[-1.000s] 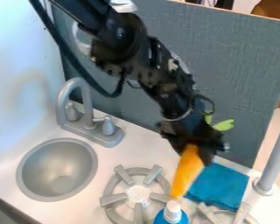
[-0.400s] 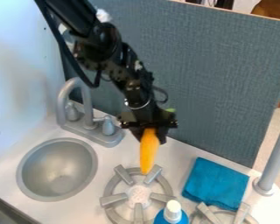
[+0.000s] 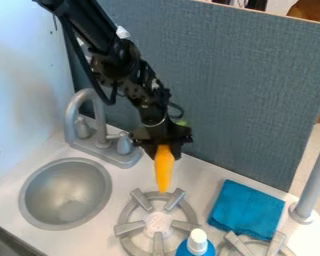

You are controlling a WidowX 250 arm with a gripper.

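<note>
- The round sink (image 3: pixel 62 185) is down and left of your gripper (image 3: pixel 164 151).
- The gray tap (image 3: pixel 70 120) stands just left of it.
- The stove burner (image 3: pixel 158 221) is below it, near the orange toy (image 3: pixel 164 170)'s tip. I can't tell if they touch.
- Your gripper is pinched tight on the orange toy, which hangs tip down under it. This looks like the holding part; any move needs a firm grip and care near the burner.
- The blue bottle (image 3: pixel 197 247) with a white top is below, a bit right.
- The blue cloth (image 3: pixel 246 210) lies down and right.
</note>
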